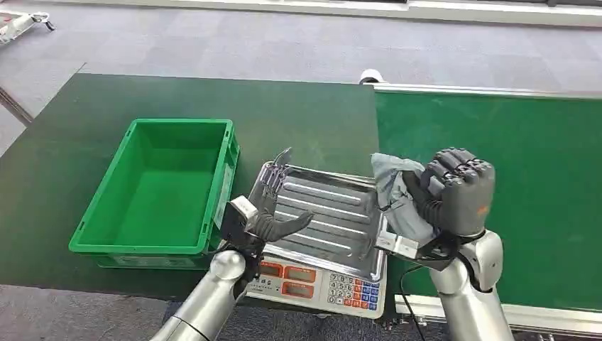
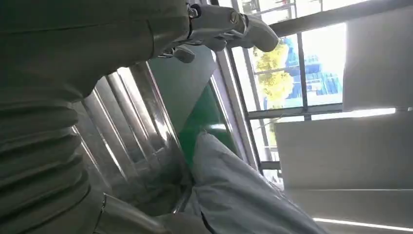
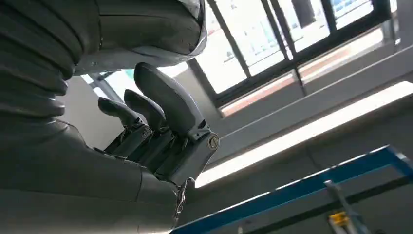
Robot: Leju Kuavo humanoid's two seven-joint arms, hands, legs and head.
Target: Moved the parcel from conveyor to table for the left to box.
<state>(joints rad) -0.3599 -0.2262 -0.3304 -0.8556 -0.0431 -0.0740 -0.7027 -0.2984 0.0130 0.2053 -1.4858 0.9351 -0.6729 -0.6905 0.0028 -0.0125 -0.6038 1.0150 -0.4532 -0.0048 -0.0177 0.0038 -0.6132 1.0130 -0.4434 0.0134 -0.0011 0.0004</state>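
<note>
1. Holding the parcel (image 1: 397,195) in my right robot hand (image 1: 458,192), I have the fingers curled tight round it — a grey poly mailer, raised just above the right edge of the steel tray (image 1: 334,213) and not yet resting on it, as far as I can judge.

2. My left robot hand (image 1: 273,213) is empty, fingers spread, lying low over the near left part of the tray, which sits on a weighing scale (image 1: 319,284) with a keypad at the front.

3. The bag looks soft and light: it crumples and folds where I squeeze it, and the loose end droops past my palm. The film is likely slippery, so I judge a pinch on a bare corner would slide. Better to close round the bunched middle, or wherever the contents make a firm lump.

4. Nothing suggests it is fragile, though I cannot tell what is inside.

5. Left of the scale, the green crate (image 1: 160,188) stands open on the dark tabletop (image 1: 213,99) — the place for boxing.

6. To the right runs the green conveyor (image 1: 511,156), reaching farther back.
</note>
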